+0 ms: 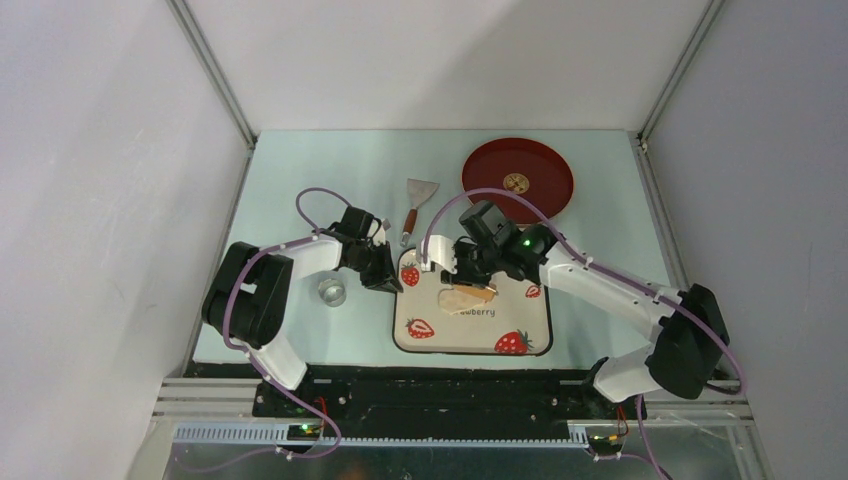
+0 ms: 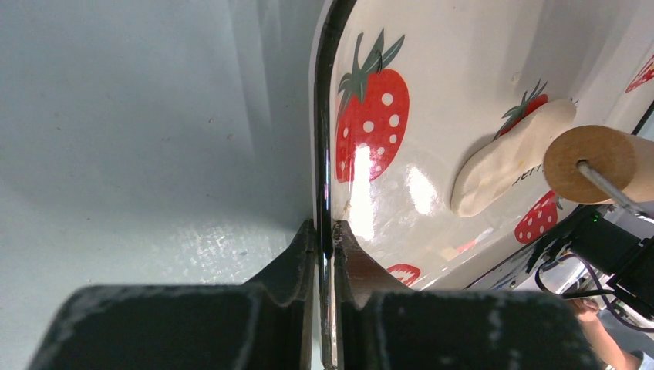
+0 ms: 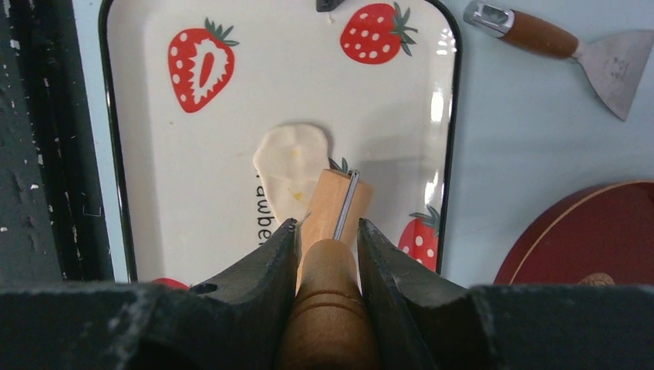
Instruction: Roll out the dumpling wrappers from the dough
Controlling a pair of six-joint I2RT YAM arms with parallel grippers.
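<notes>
Because the tray would slide under rolling pressure, your left gripper (image 2: 324,231) has its jaws almost closed, pinching the left rim of the tray (image 2: 322,116) near its far corner. Your right gripper (image 3: 328,231) clamps partway shut on the wooden handle of the rolling pin (image 3: 333,204), whose roller is held above the dough (image 3: 291,158), a pale flattened oval at the tray's middle. The scraper (image 3: 609,65) and red plate (image 3: 594,231) sit beyond the far edge, probably for lifting and collecting.

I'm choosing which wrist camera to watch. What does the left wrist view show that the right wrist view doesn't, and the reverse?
Only left wrist: the left gripper clearly shut on the tray's rim. Only right wrist: the right gripper gripping the rolling pin's handle, plus the scraper and red plate. Both: the tray, the dough and the rolling pin.
</notes>
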